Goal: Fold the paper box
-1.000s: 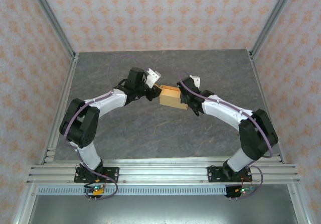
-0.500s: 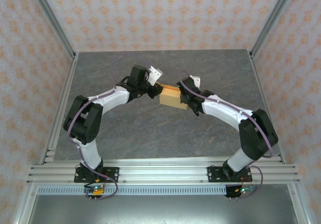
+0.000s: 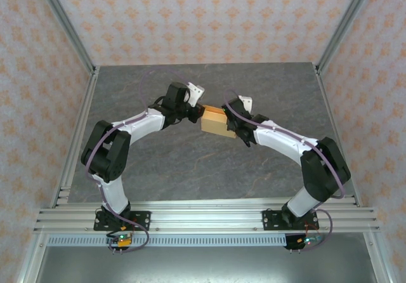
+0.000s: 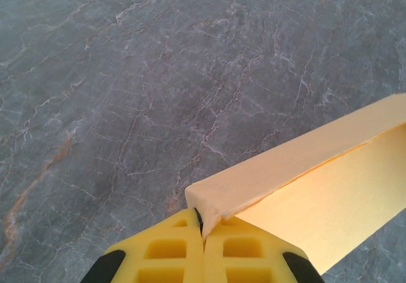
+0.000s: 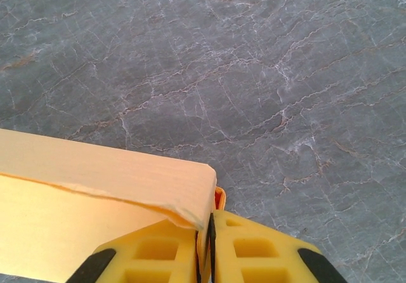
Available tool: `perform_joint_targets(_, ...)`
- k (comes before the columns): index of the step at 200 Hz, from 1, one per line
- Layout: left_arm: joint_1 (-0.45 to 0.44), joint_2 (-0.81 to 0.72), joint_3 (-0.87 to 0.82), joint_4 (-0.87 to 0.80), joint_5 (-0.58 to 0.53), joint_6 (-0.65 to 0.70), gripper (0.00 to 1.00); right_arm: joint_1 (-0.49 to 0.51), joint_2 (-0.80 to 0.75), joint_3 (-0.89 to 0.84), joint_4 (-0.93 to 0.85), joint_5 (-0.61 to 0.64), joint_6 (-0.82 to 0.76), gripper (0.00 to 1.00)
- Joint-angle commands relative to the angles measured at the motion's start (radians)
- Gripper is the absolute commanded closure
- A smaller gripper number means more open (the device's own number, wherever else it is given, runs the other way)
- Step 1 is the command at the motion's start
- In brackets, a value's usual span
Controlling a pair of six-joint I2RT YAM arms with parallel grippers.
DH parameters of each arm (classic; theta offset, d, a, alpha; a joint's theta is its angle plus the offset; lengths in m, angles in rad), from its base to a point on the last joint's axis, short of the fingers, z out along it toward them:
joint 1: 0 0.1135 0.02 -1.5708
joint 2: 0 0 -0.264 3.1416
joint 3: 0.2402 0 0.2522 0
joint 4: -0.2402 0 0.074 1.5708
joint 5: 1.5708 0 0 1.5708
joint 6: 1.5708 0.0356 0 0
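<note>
The paper box (image 3: pixel 214 121), light orange-tan cardboard folded into a small rectangular form, hangs between both arms above the middle of the grey marble table (image 3: pixel 190 162). My left gripper (image 3: pixel 195 110) is shut on the box's left end; in the left wrist view its yellow fingers (image 4: pixel 166 251) pinch a corner of the paper box (image 4: pixel 298 169). My right gripper (image 3: pixel 236 125) is shut on the right end; in the right wrist view the paper box (image 5: pixel 95 188) has its edge caught between the yellow fingers (image 5: pixel 254 251).
Aluminium frame posts (image 3: pixel 63 35) and patterned walls (image 3: pixel 203 16) bound the table on three sides. A metal rail (image 3: pixel 203 216) with both arm bases runs along the near edge. Bare grey surface lies around the box on all sides.
The left arm has shifted slightly, its gripper staying on the box's left end. The box and right arm have barely moved.
</note>
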Motion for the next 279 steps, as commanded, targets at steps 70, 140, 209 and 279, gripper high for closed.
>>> perform_joint_targets(70, -0.009, -0.104, 0.021, -0.112, -0.055, -0.198, 1.00, 0.018, 0.063, 0.026, -0.079, 0.058, 0.046, 0.88)
perform_joint_targets(140, -0.009, -0.068, 0.172, -0.366, -0.073, -0.137, 1.00, 0.020, 0.071, 0.027, -0.080, 0.072, 0.046, 0.88)
perform_joint_targets(209, -0.011, -0.044, 0.170, -0.441, -0.082, -0.160, 1.00, 0.021, 0.072, 0.028, -0.080, 0.073, 0.043, 0.88)
perform_joint_targets(279, -0.015, -0.041, 0.165, -0.459, -0.116, -0.367, 1.00, 0.021, 0.087, 0.036, -0.095, 0.096, 0.053, 0.88)
